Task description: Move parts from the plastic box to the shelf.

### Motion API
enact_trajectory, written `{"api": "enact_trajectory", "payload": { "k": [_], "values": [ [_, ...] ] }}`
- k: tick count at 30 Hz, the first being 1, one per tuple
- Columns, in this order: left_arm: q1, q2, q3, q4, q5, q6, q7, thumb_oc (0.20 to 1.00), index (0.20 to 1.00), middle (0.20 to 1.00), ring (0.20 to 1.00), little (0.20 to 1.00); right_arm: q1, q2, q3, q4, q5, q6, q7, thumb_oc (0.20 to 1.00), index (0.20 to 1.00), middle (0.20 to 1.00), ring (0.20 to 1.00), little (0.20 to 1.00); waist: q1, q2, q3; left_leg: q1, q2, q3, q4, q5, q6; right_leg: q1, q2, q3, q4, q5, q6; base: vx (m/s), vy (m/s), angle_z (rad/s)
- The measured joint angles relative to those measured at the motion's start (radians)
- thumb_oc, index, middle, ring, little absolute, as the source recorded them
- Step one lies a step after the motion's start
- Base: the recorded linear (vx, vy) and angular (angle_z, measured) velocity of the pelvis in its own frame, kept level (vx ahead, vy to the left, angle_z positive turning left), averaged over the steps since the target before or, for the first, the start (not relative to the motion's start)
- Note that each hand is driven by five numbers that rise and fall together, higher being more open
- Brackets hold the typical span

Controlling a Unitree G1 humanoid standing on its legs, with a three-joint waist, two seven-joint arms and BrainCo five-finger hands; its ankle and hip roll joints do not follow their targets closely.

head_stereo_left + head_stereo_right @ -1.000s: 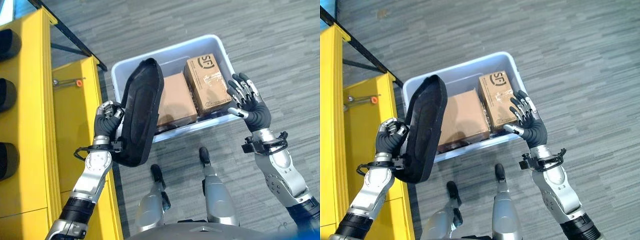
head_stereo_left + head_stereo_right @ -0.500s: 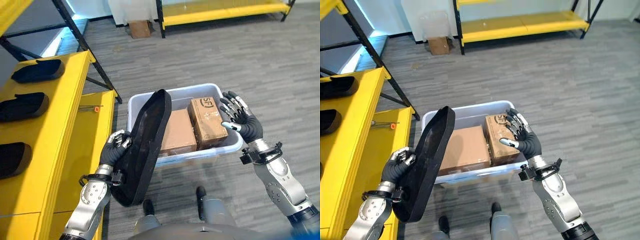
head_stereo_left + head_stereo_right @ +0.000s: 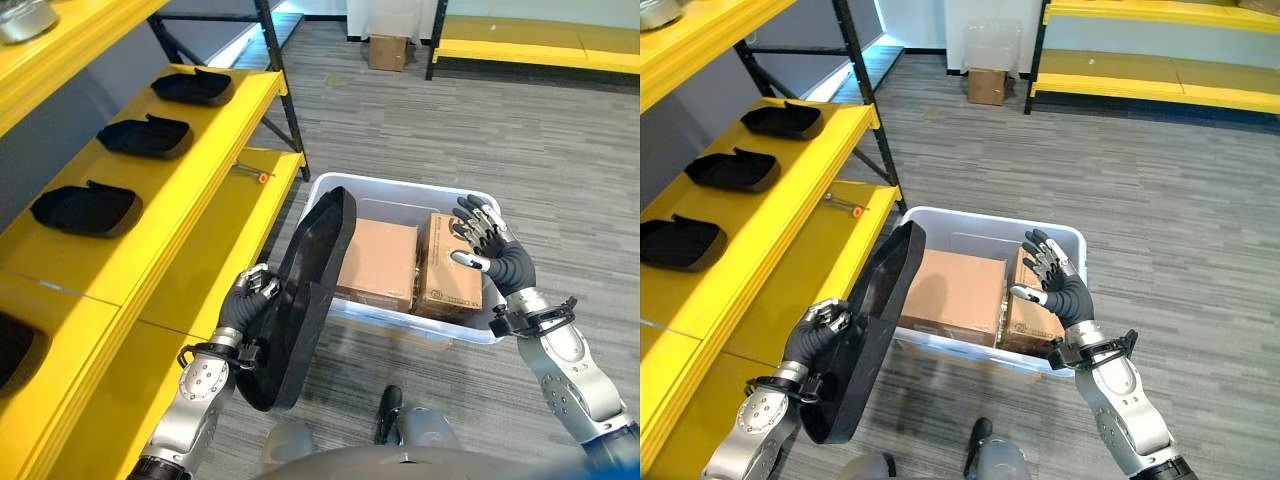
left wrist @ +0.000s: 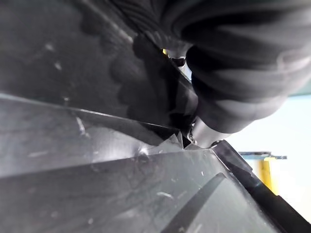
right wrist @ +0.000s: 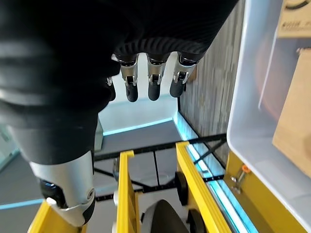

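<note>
While the left hand (image 3: pixel 243 303) fingers clasp its edge, the black part (image 3: pixel 305 300) stands upright.

Camera tilted up, yellow shelf (image 3: pixel 215 110) with black trays (image 3: pixel 85 209) more fully visible (things themselves unmoved)

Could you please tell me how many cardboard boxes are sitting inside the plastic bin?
2: a plain brown cardboard box toward the robot's left, and a printed cardboard box beside it on the right. More may lie hidden underneath.
</note>
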Motion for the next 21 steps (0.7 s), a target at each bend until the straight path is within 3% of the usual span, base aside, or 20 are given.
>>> {"api": "enact_trajectory", "payload": {
  "k": [5, 7, 11, 21],
  "values": [
    [-0.007, -0.010, -0.006, -0.002, 0.001, 0.001, -0.023, 0.200, 0.200, 0.200, 0.200, 0.200, 0.043, 0.027, -0.052, -0.004, 0.000, 0.004, 0.001, 1.000, 1.000, 1.000, 1.000, 1.000, -0.030, 0.052, -0.015, 0.056, -0.001, 0.029, -0.169, -0.050, 0.009, 0.010, -0.016, -0.078, 0.017, 0.008, 0.058, 0.02, 0.271, 0.54],
    [0.003, -0.007, -0.002, -0.003, 0.007, 0.001, -0.032, 0.200, 0.200, 0.200, 0.200, 0.200, 0.063, 0.029, -0.056, -0.003, 0.000, 0.009, 0.005, 1.000, 1.000, 1.000, 1.000, 1.000, -0.021, 0.049, -0.019, 0.050, -0.035, 0.027, -0.179, -0.049, -0.005, -0.002, -0.054, -0.075, 0.028, 0.022, 0.083, 0.06, 0.209, 0.14],
    [0.046, -0.002, 0.041, -0.014, 0.022, 0.001, -0.035, 0.200, 0.200, 0.200, 0.200, 0.200, 0.070, 0.031, -0.041, -0.003, -0.001, 0.024, 0.020, 1.000, 1.000, 1.000, 1.000, 1.000, 0.003, 0.037, -0.026, 0.048, -0.083, 0.025, -0.184, -0.049, 0.022, -0.003, -0.098, -0.060, 0.014, 0.052, 0.120, -0.04, 0.194, 0.04],
    [0.080, 0.003, 0.093, -0.020, 0.078, 0.000, -0.034, 0.200, 0.200, 0.200, 0.200, 0.200, 0.058, 0.065, -0.019, -0.003, -0.018, 0.039, 0.030, 1.000, 1.000, 1.000, 1.000, 1.000, 0.059, -0.001, -0.028, 0.012, -0.130, -0.036, -0.176, -0.039, 0.045, 0.019, -0.148, -0.117, -0.013, 0.086, 0.146, -0.03, 0.198, 0.21]
  ]
}}
